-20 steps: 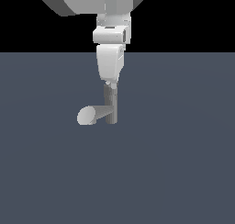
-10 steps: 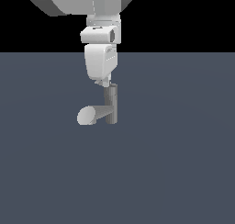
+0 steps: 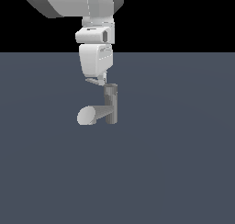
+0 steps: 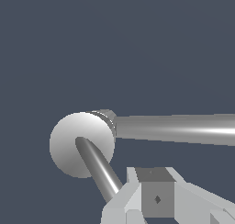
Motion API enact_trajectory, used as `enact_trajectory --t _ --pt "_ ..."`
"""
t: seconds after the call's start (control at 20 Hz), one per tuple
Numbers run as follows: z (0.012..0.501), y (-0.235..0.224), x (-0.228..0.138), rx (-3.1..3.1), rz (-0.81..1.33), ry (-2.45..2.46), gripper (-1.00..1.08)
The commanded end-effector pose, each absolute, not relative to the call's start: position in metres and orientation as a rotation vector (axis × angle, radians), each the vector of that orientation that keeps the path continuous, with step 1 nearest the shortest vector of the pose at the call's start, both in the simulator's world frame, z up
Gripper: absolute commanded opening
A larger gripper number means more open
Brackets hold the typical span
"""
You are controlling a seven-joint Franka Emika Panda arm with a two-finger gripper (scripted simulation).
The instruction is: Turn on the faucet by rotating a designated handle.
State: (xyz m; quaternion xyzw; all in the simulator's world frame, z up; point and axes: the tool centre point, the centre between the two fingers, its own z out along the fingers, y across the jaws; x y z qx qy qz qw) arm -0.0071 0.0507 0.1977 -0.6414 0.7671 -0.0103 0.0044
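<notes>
The grey faucet stands upright, its thick spout ending in a pale oval face toward the exterior view's left. My gripper hangs just above and to the exterior view's left of the post's top. In the wrist view the round pale cap sits left of and below the middle, and the thin handle juts from it toward my gripper, reaching its fingers. A thick grey cylinder of the faucet runs off to the side. How far apart the fingers stand does not show.
A flat dark blue-grey floor surrounds the faucet. The large white arm rises above the gripper at the top of the exterior view.
My gripper has shifted toward the exterior view's left, from directly over the post to beside its top, and the hand has turned. The post and spout have not moved.
</notes>
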Motion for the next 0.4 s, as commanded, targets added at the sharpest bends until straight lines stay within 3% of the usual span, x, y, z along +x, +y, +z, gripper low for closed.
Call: enact_trajectory --t 0.0,0.35 --pt "0.187 0.089 -0.003 -2.074 -0.011 2.35 -1.0" --pt "0.183 0.111 0.008 -2.095 -0.001 2.34 -1.0"
